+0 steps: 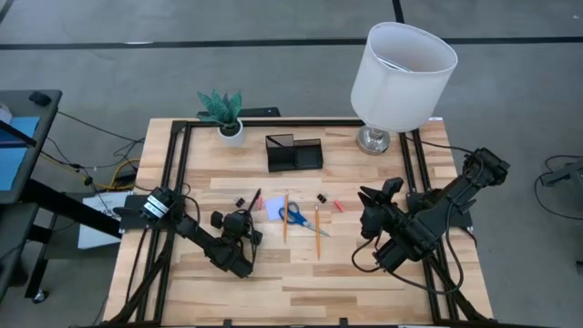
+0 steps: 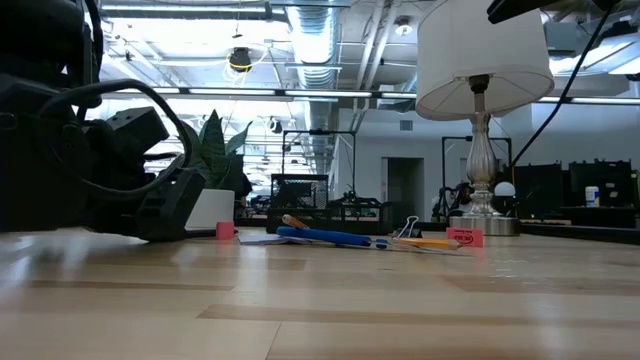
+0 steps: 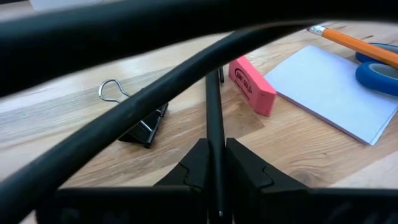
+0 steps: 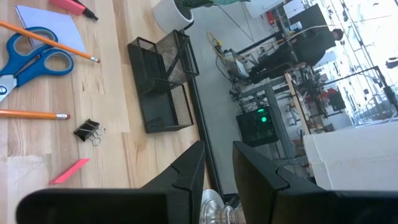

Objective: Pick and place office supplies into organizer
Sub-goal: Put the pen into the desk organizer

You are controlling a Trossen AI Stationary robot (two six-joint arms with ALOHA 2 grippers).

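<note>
Thick black cable [image 3: 143,99] right up close in the left wrist view, hiding a big strip of the table [image 3: 62,146]. Behind it, left gripper [image 3: 216,168] squeezed tight on the black pen [image 3: 213,106], thin and dark, low over the table. Just beside the pen, a black binder clip [image 3: 146,124] with a silver loop, and a pink eraser [image 3: 252,87]. Past those, pale note pad [image 3: 329,93] lying flat. Only a bit of one orange pencil [image 3: 354,42] and of the blue scissors [image 3: 379,78], cut off at the edge.

Right wrist view next. Right gripper [image 4: 217,162] with fingers apart and nothing between them. Black mesh organizer [image 4: 163,81] near the table's edge, with a tall part and a low part. Second pencil [image 4: 31,114] close to another clip [image 4: 87,130], and a small red bit [image 4: 68,171] just past them. Pink eraser [image 4: 71,6] half cut off, near the note pad. White plant pot [image 4: 171,12] near the organizer, only partly seen.

High view now. Left gripper at the left side of the loose bunch of supplies, right gripper apart on the other side. Organizer at the back, between the white plant pot and a big white lamp [image 1: 403,64]. Smallest things hard to tell apart from up here.

Low view last. Big dark left arm [image 2: 130,180] filling the left side and blocking whatever sits behind it. Cannot see the held pen here. Supplies only a thin flat line, and organizer hard to pick out from the dark frames in the room.
</note>
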